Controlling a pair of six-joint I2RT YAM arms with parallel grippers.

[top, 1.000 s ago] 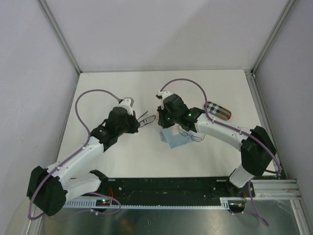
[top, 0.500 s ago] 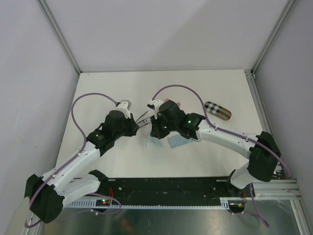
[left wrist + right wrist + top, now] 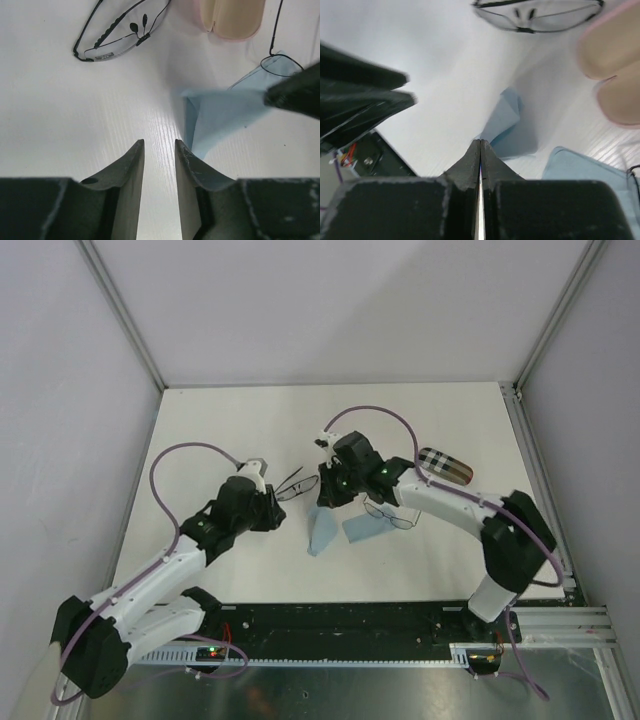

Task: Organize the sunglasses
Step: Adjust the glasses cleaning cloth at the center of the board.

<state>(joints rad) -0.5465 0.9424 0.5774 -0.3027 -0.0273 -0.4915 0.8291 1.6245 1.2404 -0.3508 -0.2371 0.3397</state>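
You've two sunglasses: dark pair ahead of the left end effector, parted and empty; wire pair partly on the one cloth, near the right end effector. Two cases.

You're looking at a lab test cell: a white table boxed by pale panels on aluminium posts, with a black mounting rail along its near edge.

Two pairs: black-rimmed sunglasses, wire sunglasses; one checkered case; one pink case; light blue cloth, count unclear
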